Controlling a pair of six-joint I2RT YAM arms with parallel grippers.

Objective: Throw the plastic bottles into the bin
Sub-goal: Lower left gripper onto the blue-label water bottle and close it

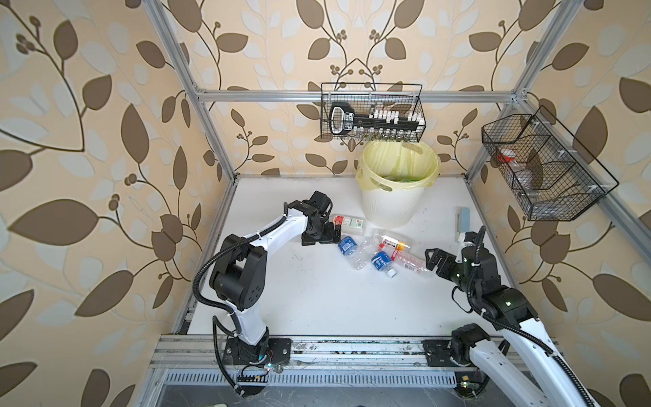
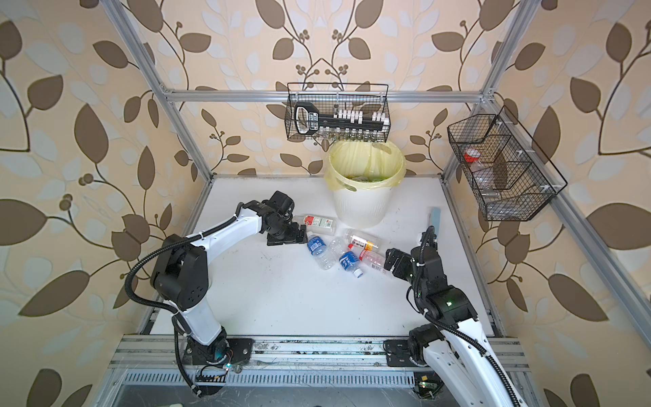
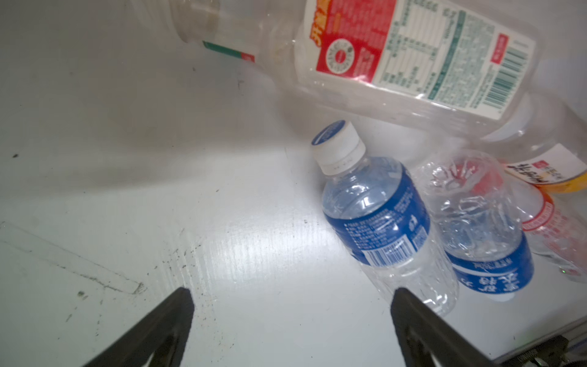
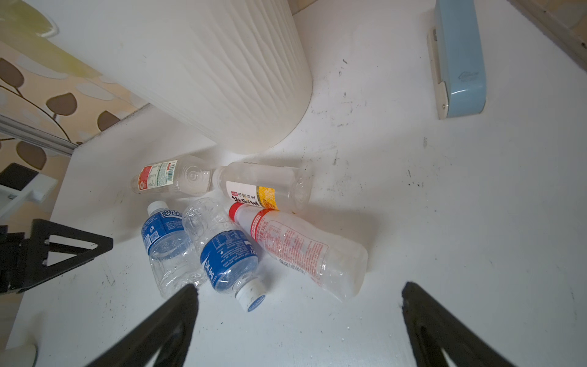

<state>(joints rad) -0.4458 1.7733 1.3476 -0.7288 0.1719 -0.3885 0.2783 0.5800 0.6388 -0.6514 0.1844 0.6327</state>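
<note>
While clear crinkled plastic bottles (image 4: 228, 254) lie beside ribbed cream bin (image 4: 222, 79), left fingers (image 3: 174, 314), right fingers (image 4: 181, 314) spread, empty.

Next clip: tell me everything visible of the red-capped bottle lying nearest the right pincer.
The red-capped bottle is clear thin plastic with red print, a red band below its red cap, and a dented body; it looks empty. It lies on its side on the white table, cap end by the yellow-labelled bottle, its flank apparently touching a blue-labelled bottle. Its base points toward the open right pincer, which does not grip it.
</note>
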